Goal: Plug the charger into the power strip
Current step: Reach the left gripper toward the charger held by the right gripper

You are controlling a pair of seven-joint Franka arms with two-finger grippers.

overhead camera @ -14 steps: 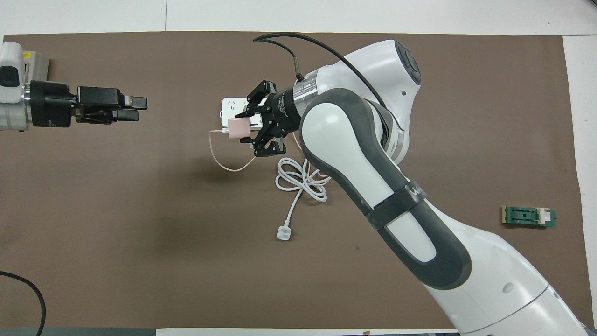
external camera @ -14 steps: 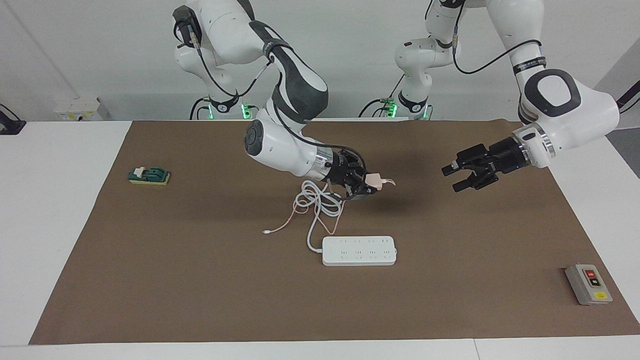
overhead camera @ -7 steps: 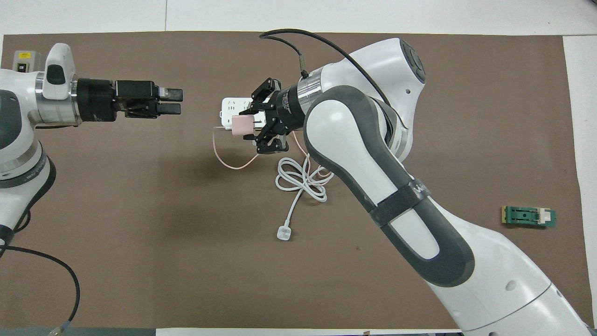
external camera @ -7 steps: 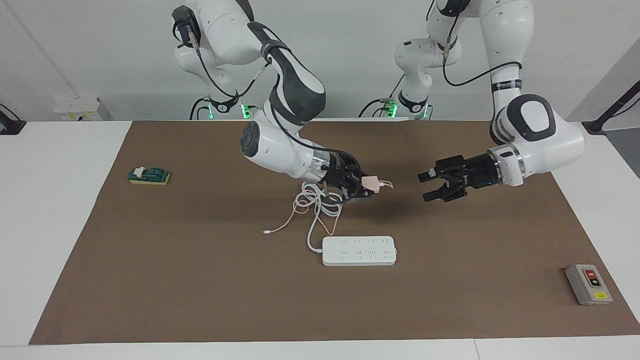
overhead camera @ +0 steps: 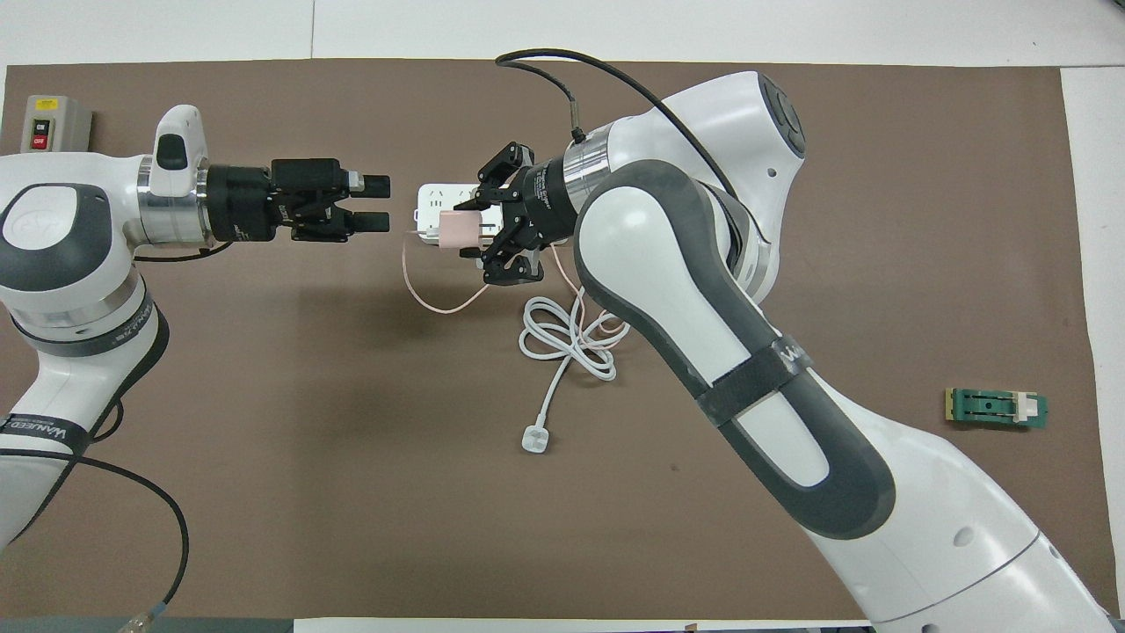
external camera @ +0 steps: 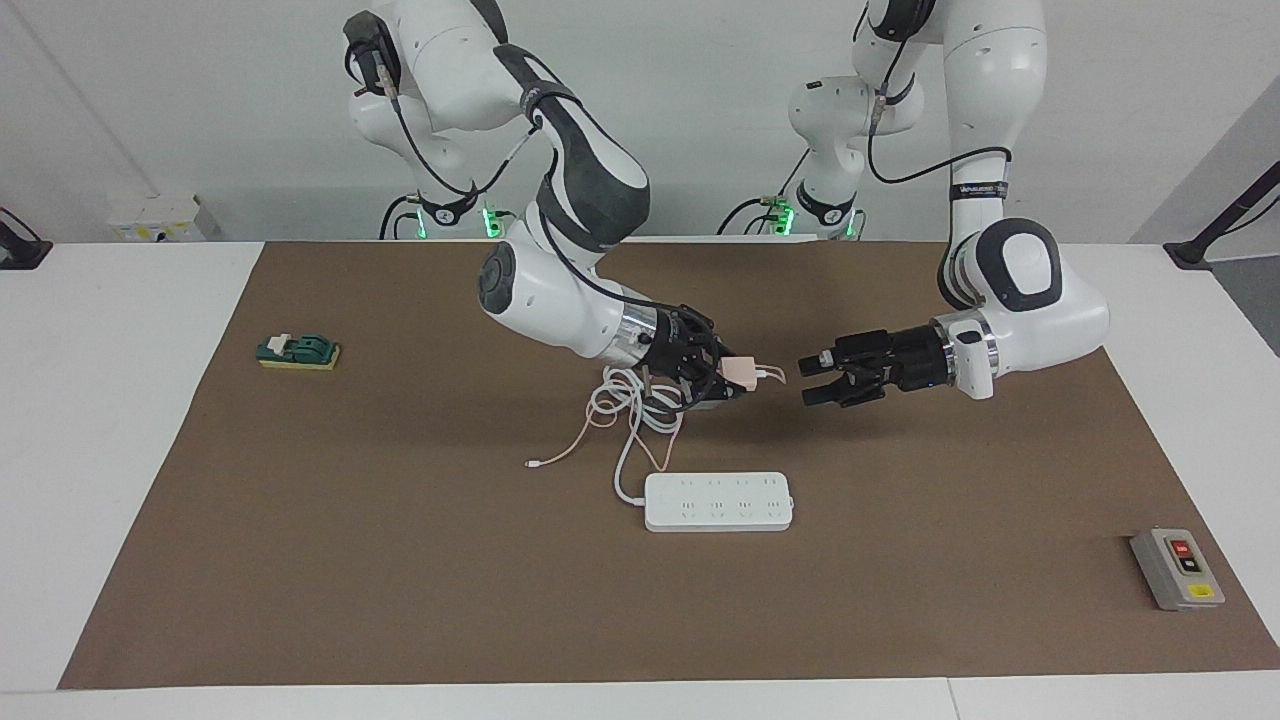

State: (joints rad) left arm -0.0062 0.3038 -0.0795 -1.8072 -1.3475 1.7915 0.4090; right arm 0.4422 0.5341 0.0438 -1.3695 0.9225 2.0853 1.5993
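My right gripper (external camera: 725, 380) is shut on the pale-pink charger (external camera: 741, 370) and holds it in the air over the mat, above the coiled cord; it also shows in the overhead view (overhead camera: 468, 234) with the charger (overhead camera: 457, 230). The thin pink cable (external camera: 565, 452) hangs down and trails on the mat. My left gripper (external camera: 812, 381) is open, level with the charger and a short gap from it, pointing at it (overhead camera: 383, 204). The white power strip (external camera: 718, 501) lies flat, farther from the robots than both grippers; overhead only its end (overhead camera: 431, 199) shows.
The strip's thick white cord (overhead camera: 562, 338) lies coiled under the right wrist, its white plug (overhead camera: 533, 439) nearer the robots. A grey button box (external camera: 1177, 568) sits at the left arm's end, a green block (external camera: 298, 351) at the right arm's end.
My left gripper has swung in across the mat toward the charger and lowered to its level. My right gripper has shifted only slightly, still holding the charger.
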